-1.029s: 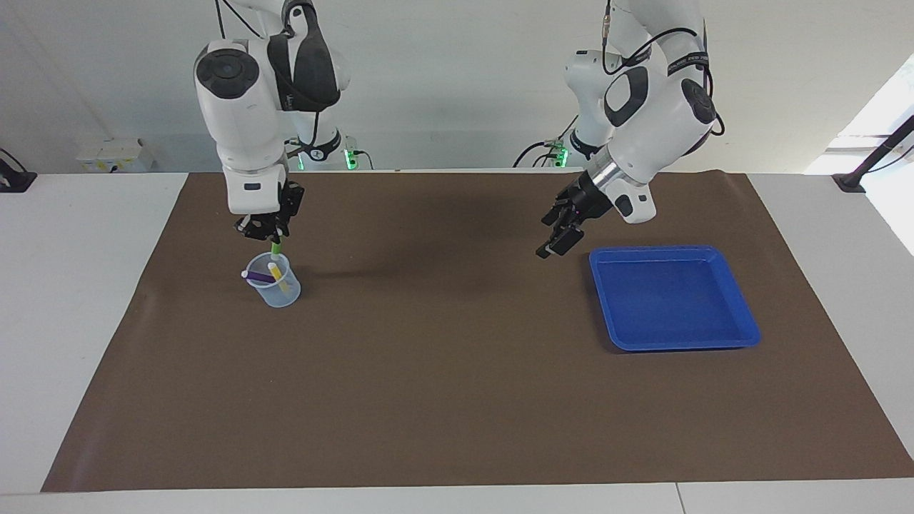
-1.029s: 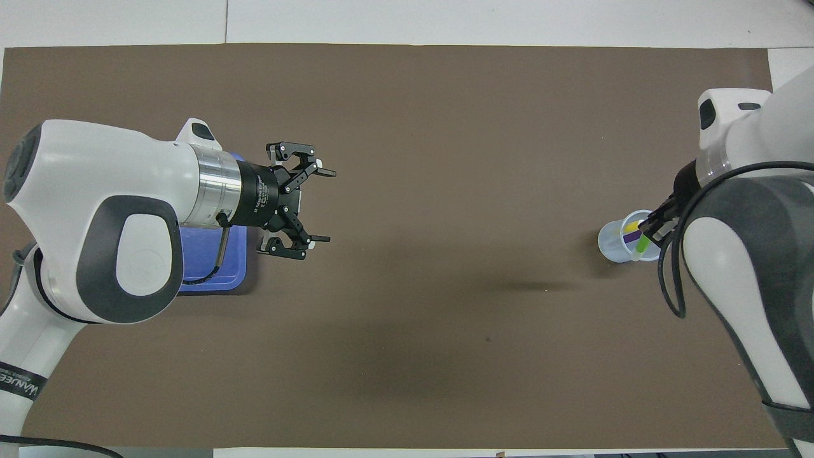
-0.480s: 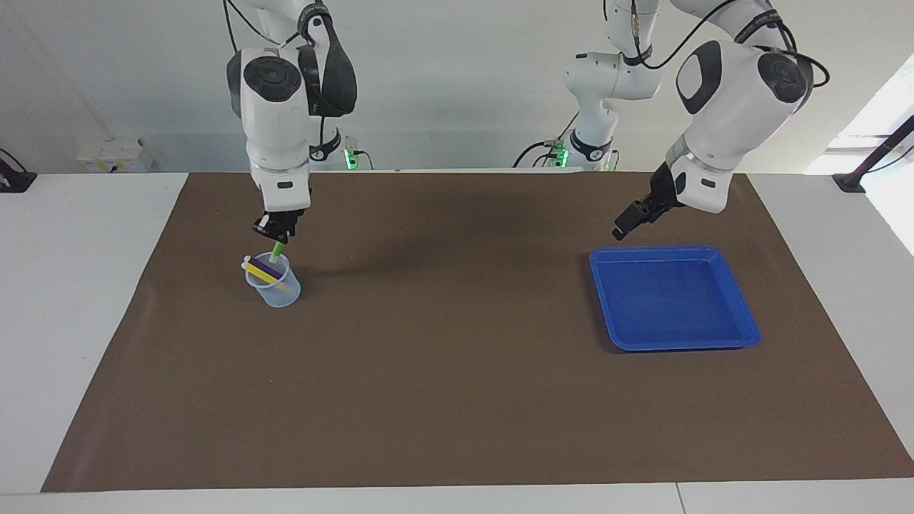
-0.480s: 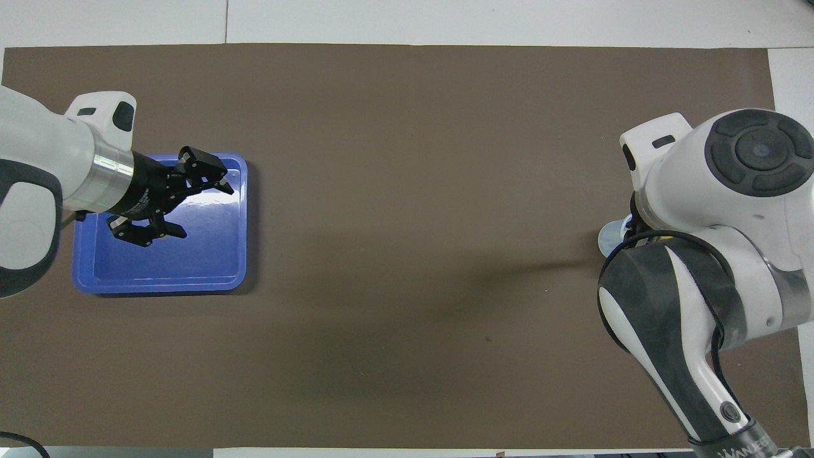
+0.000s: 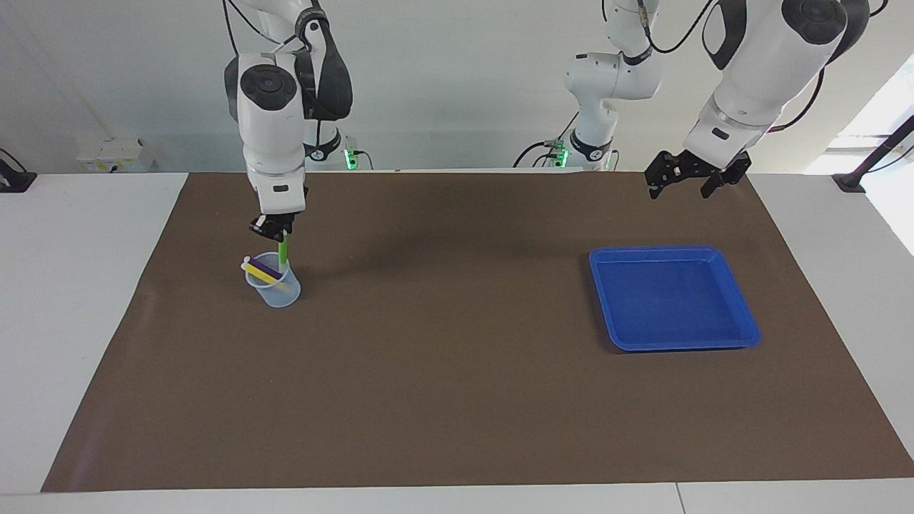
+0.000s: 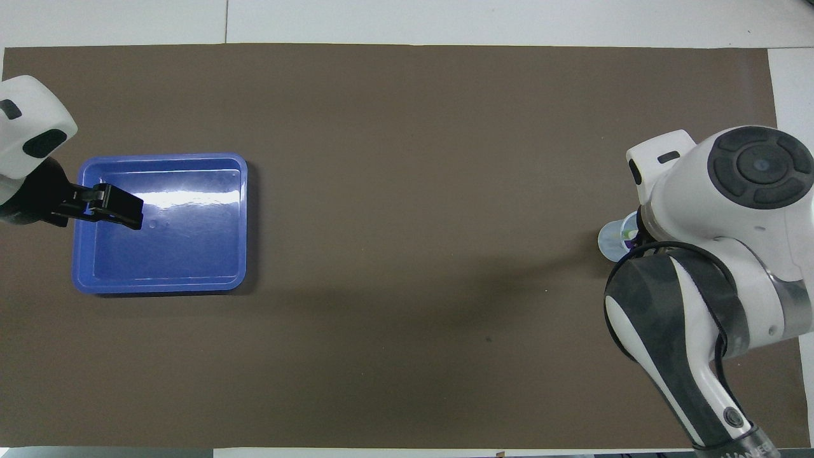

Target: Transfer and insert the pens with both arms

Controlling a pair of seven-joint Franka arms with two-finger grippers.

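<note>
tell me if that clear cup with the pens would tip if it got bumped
Probably: the cup looks thin, light plastic. The purple pen and yellow pen lean over its rim, likely shifting weight to one side. The green pen stands tall in it.

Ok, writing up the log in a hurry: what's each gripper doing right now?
Left gripper: open, holding nothing, up near the blue tray.
Right gripper: on the green pen; grip cannot be told.

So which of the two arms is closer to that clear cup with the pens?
Right. Its tool hangs just above the cup, at the green pen; the left tool waits near the blue tray.
</note>
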